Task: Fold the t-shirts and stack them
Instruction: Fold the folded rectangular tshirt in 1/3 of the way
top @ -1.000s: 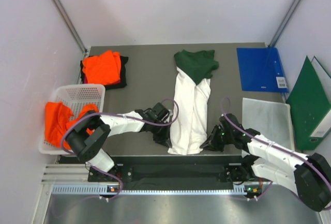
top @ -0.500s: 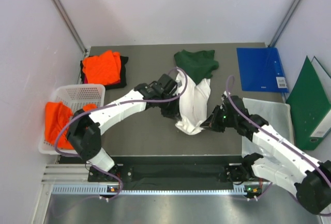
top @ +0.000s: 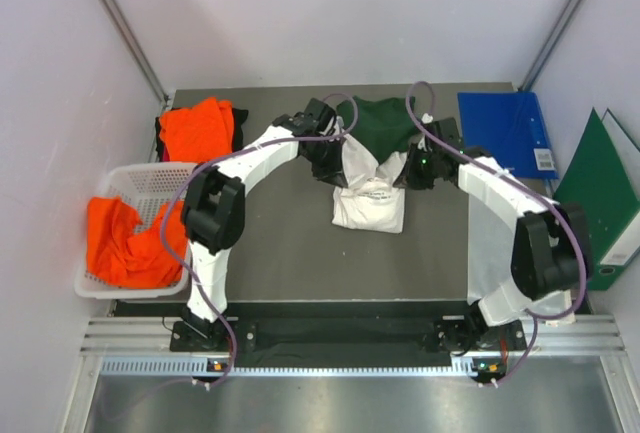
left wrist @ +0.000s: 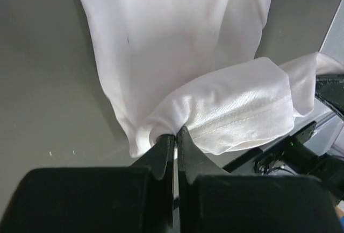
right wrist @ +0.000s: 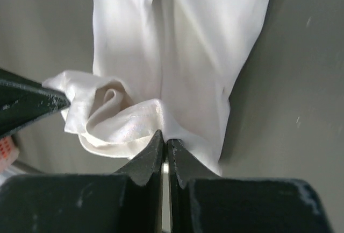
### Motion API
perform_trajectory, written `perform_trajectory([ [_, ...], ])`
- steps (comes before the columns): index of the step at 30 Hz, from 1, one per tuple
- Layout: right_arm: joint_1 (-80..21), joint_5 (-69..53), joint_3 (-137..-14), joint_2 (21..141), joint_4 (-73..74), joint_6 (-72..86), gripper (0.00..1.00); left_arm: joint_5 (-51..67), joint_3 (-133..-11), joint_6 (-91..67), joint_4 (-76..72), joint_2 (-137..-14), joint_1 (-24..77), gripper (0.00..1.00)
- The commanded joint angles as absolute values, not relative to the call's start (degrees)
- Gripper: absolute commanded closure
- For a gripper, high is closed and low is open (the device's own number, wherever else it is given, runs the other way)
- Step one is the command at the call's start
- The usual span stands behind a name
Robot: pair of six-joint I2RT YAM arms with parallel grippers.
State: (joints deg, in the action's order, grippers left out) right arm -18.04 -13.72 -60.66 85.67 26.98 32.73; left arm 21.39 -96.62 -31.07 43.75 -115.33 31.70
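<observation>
At the left, the white plastic mesh basket [top: 150, 183] held loose bright orange cloth shirts [top: 125, 243]; a folded orange shirt [top: 197, 128] lay beyond it. The left claw [left wrist: 175, 136] was clamped tight on one hem corner of the white-bodied, green-sleeved t-shirt [top: 372, 208], which lay mid-counter [top: 270, 243], green end farthest. The right claw [right wrist: 163, 139] pinched the other corner likewise. We judged the end-to-end fold nearly done. Next, both claws should release.
</observation>
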Motion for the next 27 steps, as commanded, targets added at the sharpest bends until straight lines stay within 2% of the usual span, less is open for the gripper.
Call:
perform_trajectory([
  [1, -14.8, -16.1, -68.7, 93.3, 23.7, 26.9, 0.99, 25.0, -106.9, -28.7, 44.9, -121.3, 29.5, 1.0],
  [5, -13.1, -19.6, -77.6, 103.9, 21.7, 26.0, 0.98, 26.5, -115.4, -29.0, 46.7, -128.0, 27.3, 1.0],
  [6, -12.8, -19.8, -79.4, 105.9, 21.7, 25.9, 0.98, 27.2, -118.8, -29.2, 47.0, -130.7, 26.2, 0.91],
  [7, -12.7, -20.6, -81.5, 109.6, 21.7, 25.5, 0.96, 27.8, -120.7, -29.3, 47.6, -131.9, 25.6, 0.72],
  [8, -12.2, -20.8, -85.3, 111.3, 21.5, 25.5, 0.94, 27.7, -122.5, -29.7, 48.2, -133.0, 25.0, 0.48],
  [9, -12.0, -20.4, -87.2, 112.7, 22.3, 25.4, 0.91, 27.3, -125.4, -29.9, 48.7, -134.2, 23.8, 0.02],
  [12, -11.5, -15.1, -87.2, 110.2, 18.7, 25.7, 0.44, 25.8, -124.7, -29.9, 48.2, -132.0, 21.9, 0.01],
  [13, -11.5, -11.8, -83.5, 105.6, 16.8, 25.8, 0.21, 25.1, -123.4, -29.5, 47.3, -130.9, 21.6, 0.01],
  [15, -11.4, -8.7, -80.3, 101.4, 14.2, 26.3, 0.01, 24.9, -118.1, -28.6, 46.5, -127.4, 21.2, 0.01],
  [18, -10.5, -8.7, -75.5, 95.2, 15.8, 26.8, 0.0, 26.6, -109.2, -28.1, 44.0, -123.1, 21.4, 0.01],
  [22, -9.3, -14.6, -65.4, 89.7, 17.0, 30.6, 0.0, 28.6, -98.3, -29.1, 39.6, -119.0, 22.0, 0.01],
  [25, -9.1, -18.8, -58.1, 88.6, 16.9, 34.4, 0.01, 29.6, -91.2, -31.1, 35.3, -116.8, 22.8, 0.06],
  [27, -9.1, -21.3, -53.9, 88.7, 14.3, 37.9, 0.06, 30.7, -87.5, -33.5, 31.6, -116.2, 23.1, 0.12],
])
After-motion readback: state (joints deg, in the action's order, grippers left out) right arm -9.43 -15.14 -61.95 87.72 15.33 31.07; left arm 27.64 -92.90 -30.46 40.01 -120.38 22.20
